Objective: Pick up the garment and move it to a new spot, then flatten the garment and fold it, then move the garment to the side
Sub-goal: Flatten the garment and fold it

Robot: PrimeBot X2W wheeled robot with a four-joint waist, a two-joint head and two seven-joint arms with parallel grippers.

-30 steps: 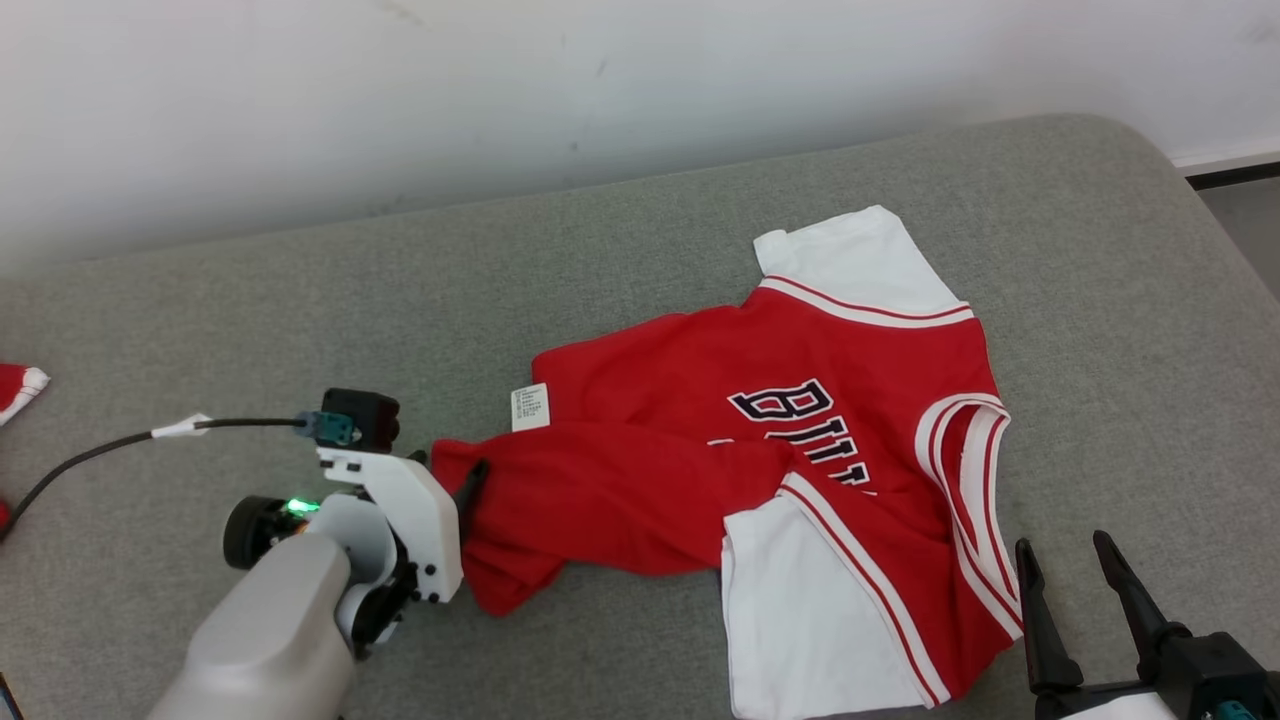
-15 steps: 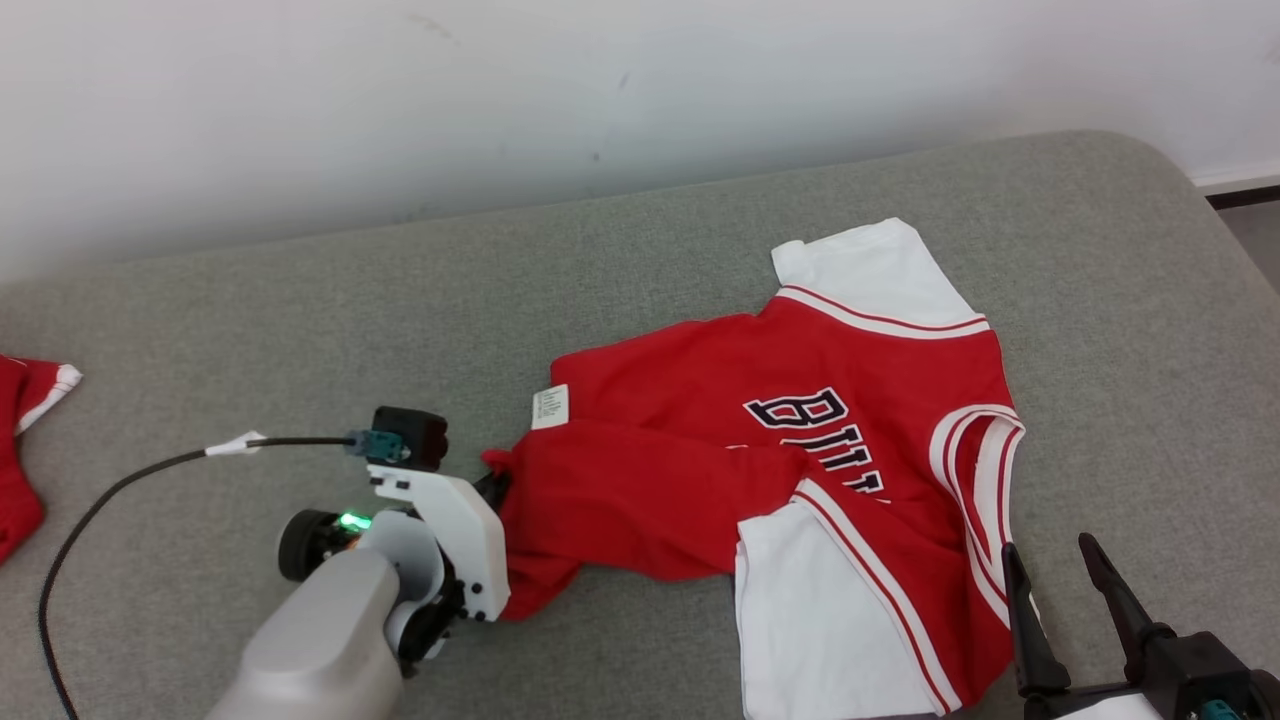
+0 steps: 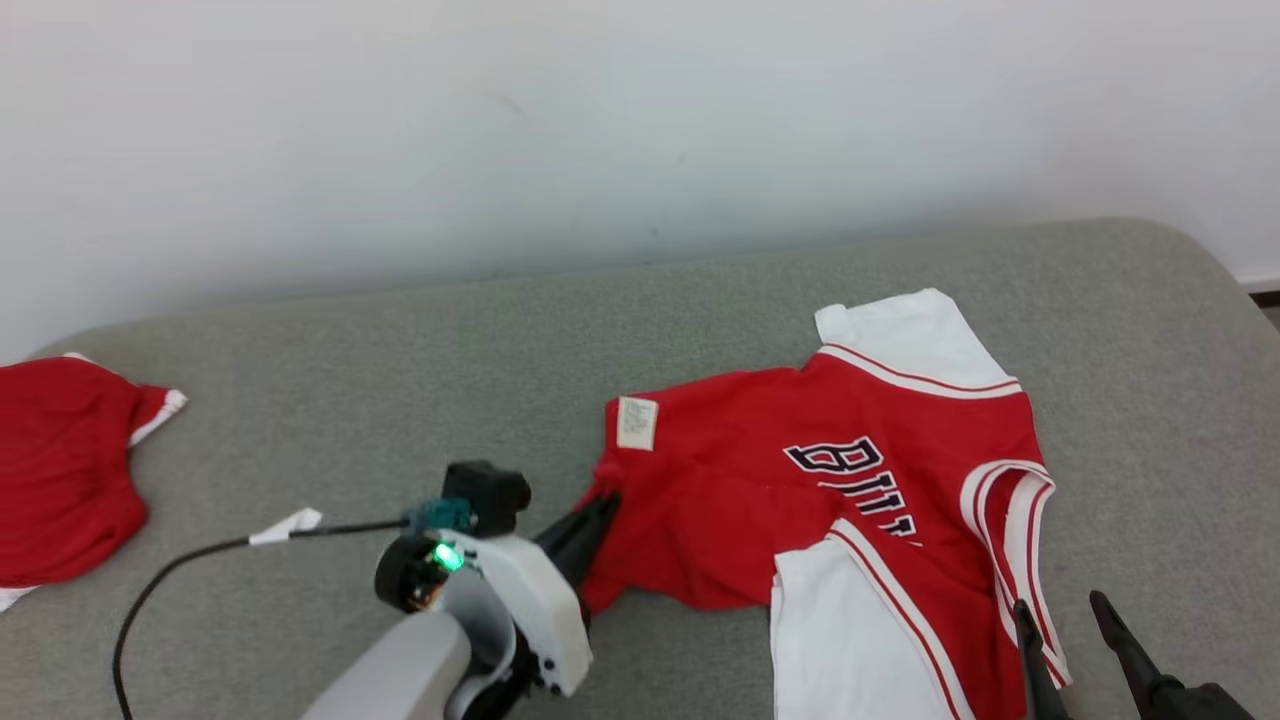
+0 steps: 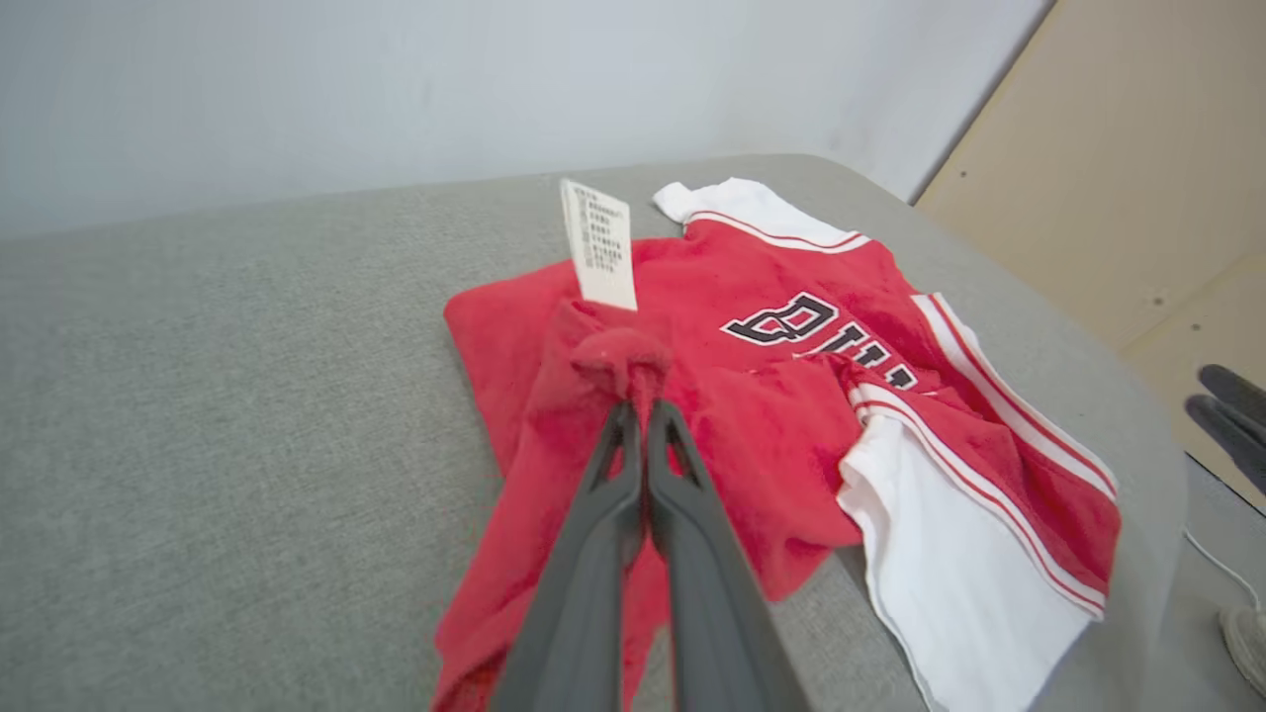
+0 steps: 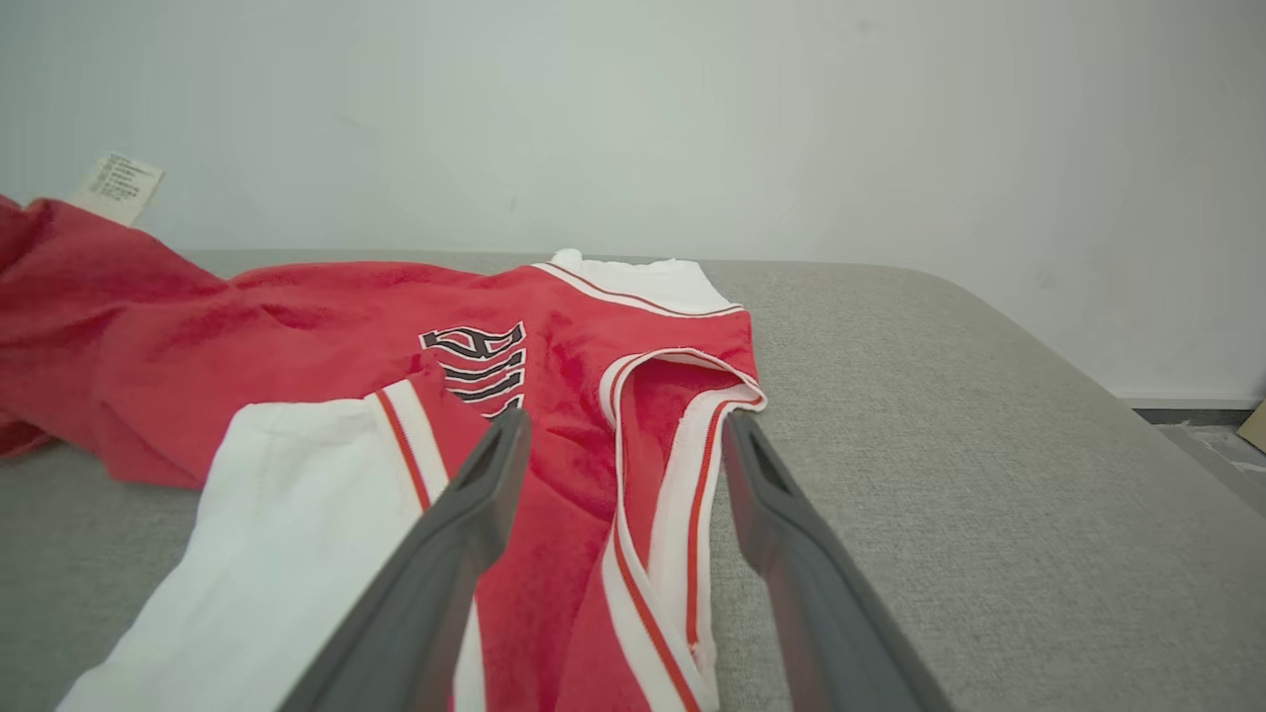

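The garment (image 3: 760, 480) is a red jersey with white sleeves and dark lettering, lying crumpled on the grey cushion (image 3: 400, 370). My left gripper (image 3: 600, 508) is at its left hem, below the white label (image 3: 636, 422). In the left wrist view, the left gripper (image 4: 638, 407) is shut on a bunched bit of red fabric of the garment (image 4: 791, 396), lifted slightly. My right gripper (image 3: 1065, 625) stands open at the lower right, over the collar side. In the right wrist view, its fingertips straddle the striped neckline of the garment (image 5: 653, 396) without touching it.
Another red cloth (image 3: 60, 470) lies at the cushion's far left. A black cable (image 3: 190, 560) trails left from my left wrist. A pale wall backs the cushion. A beige panel (image 4: 1137, 198) and the floor lie beyond the cushion's rounded right end.
My left gripper went from open to shut on the garment's left hem, bunching and raising it. The head camera has shifted, bringing the other red cloth further into view.
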